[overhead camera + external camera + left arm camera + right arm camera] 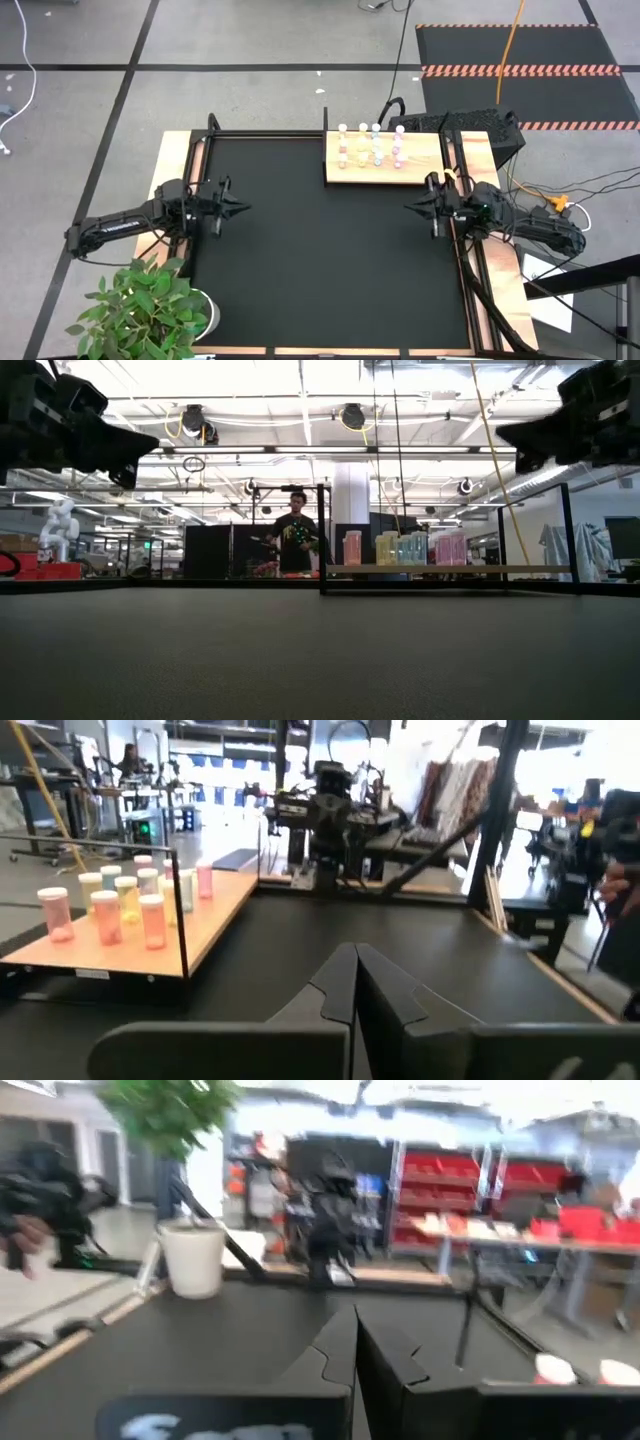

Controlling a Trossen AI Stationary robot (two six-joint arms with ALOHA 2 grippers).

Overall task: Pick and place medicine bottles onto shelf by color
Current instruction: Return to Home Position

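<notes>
Several small white-capped medicine bottles [370, 145], pink, yellow, pale blue and orange, stand upright in rows on the light wooden shelf [430, 160] at the far right of the black mat. They also show in the low view [400, 547] and the left wrist view [120, 900]. My left gripper [243, 208] is shut and empty, held level over the mat's left edge, fingers [352, 982] together. My right gripper [408, 208] is shut and empty over the mat's right edge, near the shelf's front edge, fingers [352, 1345] together.
A potted green plant [150, 310] stands at the near left corner of the table. A wooden frame [180, 150] edges the black mat [320, 250], which lies bare between the two grippers. A person [297, 540] stands in the room beyond the table.
</notes>
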